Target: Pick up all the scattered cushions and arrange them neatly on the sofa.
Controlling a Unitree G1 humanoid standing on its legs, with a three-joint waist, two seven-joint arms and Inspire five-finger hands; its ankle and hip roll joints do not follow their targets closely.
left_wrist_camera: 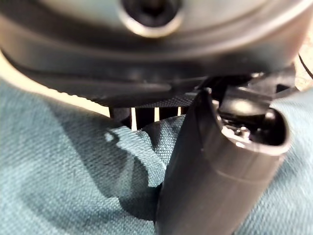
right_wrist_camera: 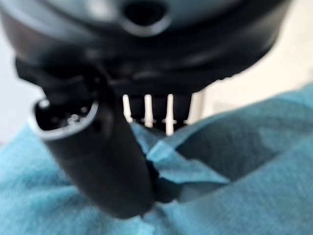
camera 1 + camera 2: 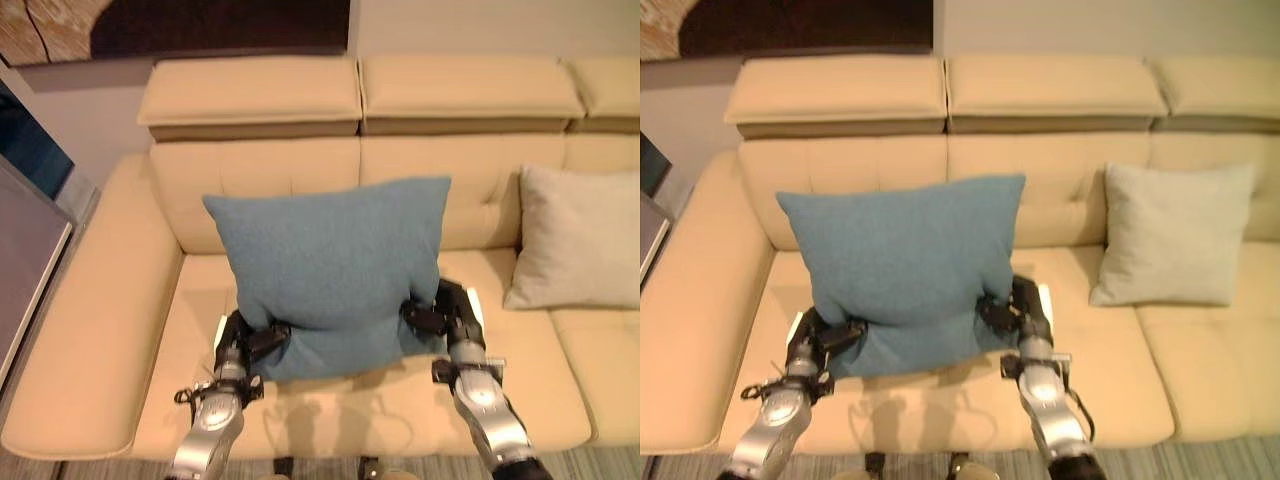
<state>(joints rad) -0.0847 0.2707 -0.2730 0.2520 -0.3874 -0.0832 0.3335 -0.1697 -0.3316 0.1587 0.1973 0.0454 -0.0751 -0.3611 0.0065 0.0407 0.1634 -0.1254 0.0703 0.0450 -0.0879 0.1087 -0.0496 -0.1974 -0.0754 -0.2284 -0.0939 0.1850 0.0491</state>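
Sofa [image 3: 120,330] in pale tan leather spans nearly the whole scene, with a row of raised headrests along its back and a broad armrest on the robot's left. Resting on the seat further to the robot's right, a cream cushion [image 3: 578,238] leans upright against the backrest, already in a tidy position.

Nearer the middle, a large blue cushion [image 3: 335,265] is held upright over the seat between both robot arms. Its lower edge bulges and creases where it is squeezed, and its top edge reaches about level with the backrest's upper half. It appears close to the backrest, though whether it touches cannot be told.

The left hand [image 3: 252,343] grips the blue cushion's lower left corner. In the left wrist view its thumb [image 1: 215,171] presses a fold of blue fabric against the fingers behind. The right hand [image 3: 432,315] does the same at the lower right corner, with its thumb [image 2: 105,166] pinching a pleat of cloth.

The step in hand looks like placing this cushion on the seat. To do it well, both hands should probably lower together so the bottom edge lands flat, tip the top back until it leans on the backrest, keep it square beside the cream one, then release evenly so it does not slump forward.
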